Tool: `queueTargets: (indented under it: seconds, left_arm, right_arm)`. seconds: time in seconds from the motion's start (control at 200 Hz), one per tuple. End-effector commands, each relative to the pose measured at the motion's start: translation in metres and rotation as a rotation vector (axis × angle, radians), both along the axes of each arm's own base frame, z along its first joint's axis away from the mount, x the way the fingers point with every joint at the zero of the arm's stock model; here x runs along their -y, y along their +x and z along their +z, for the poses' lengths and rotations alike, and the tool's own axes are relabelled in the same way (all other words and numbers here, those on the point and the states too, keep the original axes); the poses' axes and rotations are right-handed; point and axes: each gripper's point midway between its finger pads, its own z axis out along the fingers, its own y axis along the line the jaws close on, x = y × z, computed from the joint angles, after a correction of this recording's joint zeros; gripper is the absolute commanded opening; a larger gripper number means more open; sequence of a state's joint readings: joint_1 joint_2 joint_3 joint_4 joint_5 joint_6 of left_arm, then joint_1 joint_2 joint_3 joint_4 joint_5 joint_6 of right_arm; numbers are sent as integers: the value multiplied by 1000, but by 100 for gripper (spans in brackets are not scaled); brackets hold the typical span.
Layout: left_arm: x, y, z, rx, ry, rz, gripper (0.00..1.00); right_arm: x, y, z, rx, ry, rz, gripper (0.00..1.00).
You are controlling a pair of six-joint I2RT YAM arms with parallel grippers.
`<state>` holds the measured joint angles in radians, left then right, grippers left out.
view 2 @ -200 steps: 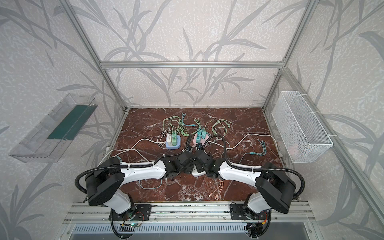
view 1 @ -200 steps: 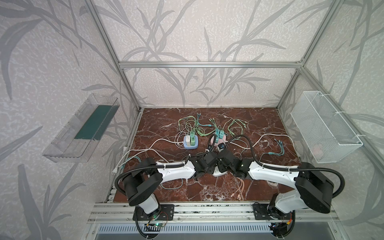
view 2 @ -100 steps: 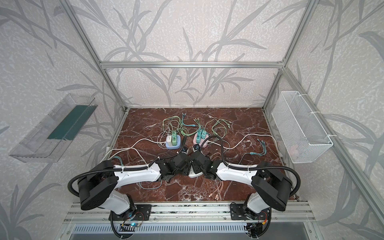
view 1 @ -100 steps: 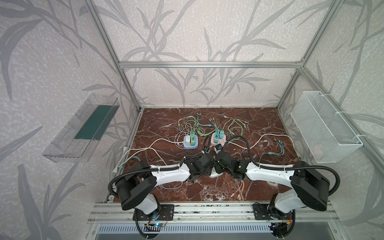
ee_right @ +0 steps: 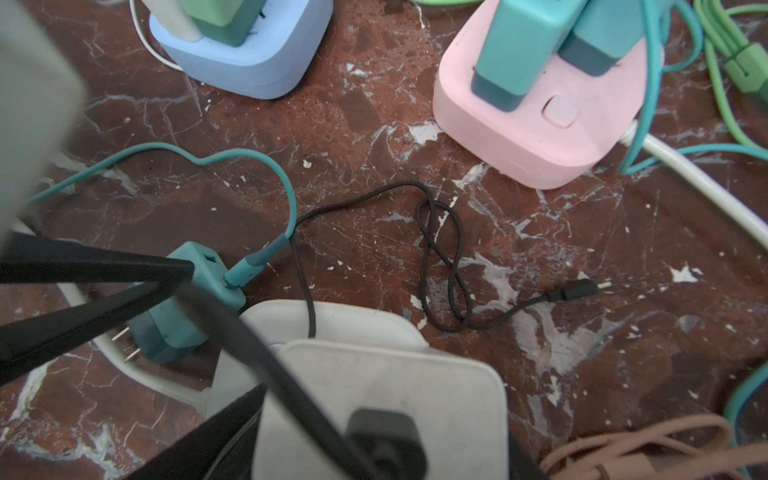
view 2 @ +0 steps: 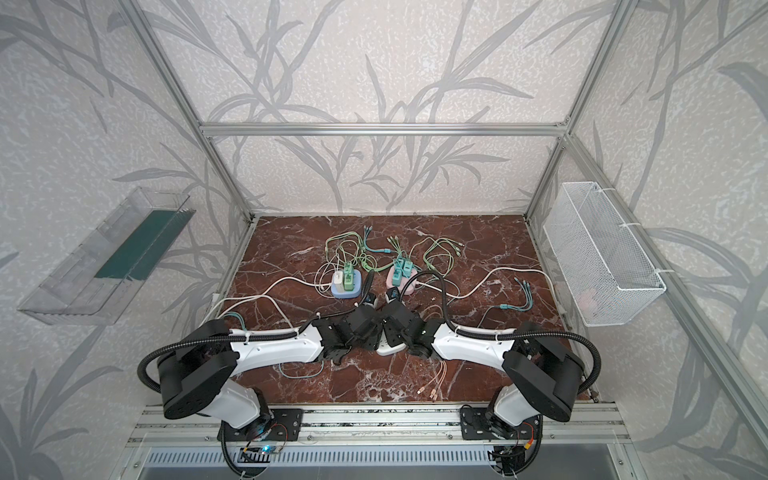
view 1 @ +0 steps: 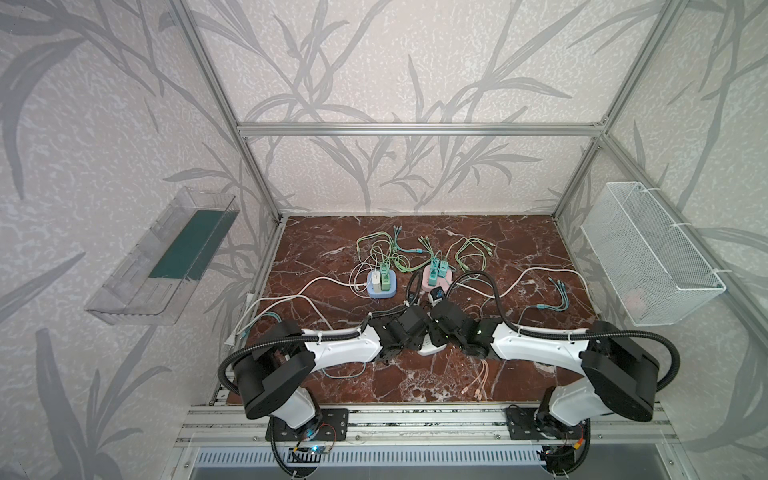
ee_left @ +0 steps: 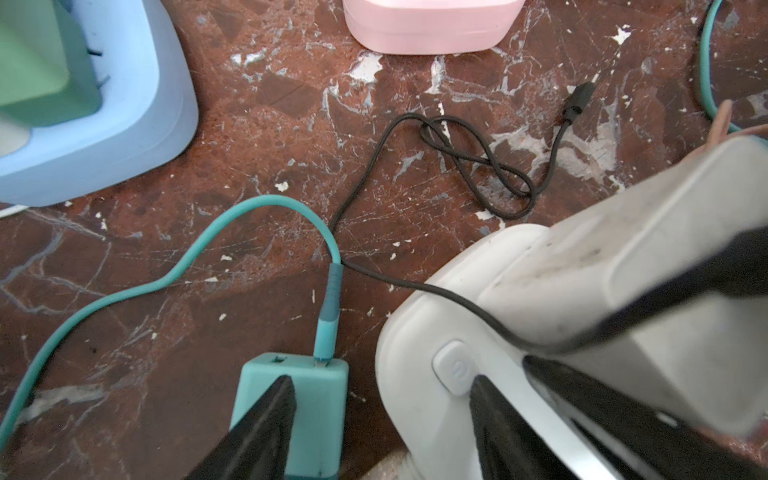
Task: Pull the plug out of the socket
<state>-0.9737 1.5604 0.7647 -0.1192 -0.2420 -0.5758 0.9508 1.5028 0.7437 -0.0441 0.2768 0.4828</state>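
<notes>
A white socket [view 1: 432, 347] [ee_left: 415, 332] sits front centre between both arms. A white plug [ee_left: 623, 291] [ee_right: 374, 382] with a black cable in its top stands over it. My right gripper [ee_right: 380, 411] [view 1: 446, 318] is shut on the white plug, its fingers [ee_left: 685, 266] on two opposite sides. Whether its prongs are in the socket is hidden. A teal plug [ee_left: 316, 390] [ee_right: 183, 320] lies on the table beside the socket, prongs bare. My left gripper [ee_left: 380, 380] [view 1: 411, 326] is open, one finger over the teal plug, the other over the socket's edge.
A blue socket [view 1: 382, 286] with green and white plugs and a pink socket [view 1: 436, 278] with teal plugs stand just behind. A loose black cable [ee_left: 478, 162], teal, green, white and peach cords [view 1: 482, 374] trail around. A wire basket [view 1: 648, 257] hangs right, a clear tray [view 1: 166, 257] left.
The left arm's elbow has shifted slightly to the left. Both grippers stay at the white socket, which has shifted slightly to the left.
</notes>
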Motion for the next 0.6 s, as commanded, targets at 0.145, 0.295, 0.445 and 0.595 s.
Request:
queueTargets:
  seconds: [0.145,0.295,0.445,0.595]
  left_arm:
    - [-9,-13,-24,-86,56,3,67]
    - [-7,-12,-23,-83,53,3,67]
    - [-8,-13,-27,-96,66,6,67]
    - [-10,-13,-27,-96,64,17,67]
  right_arm:
    - [-12,5,20,31,95,2,30]
    - [-13,4,17,23,95,8,29]
    - [-10,6,22,40,70,4,29]
    - [-7,7,27,77,32,6,28]
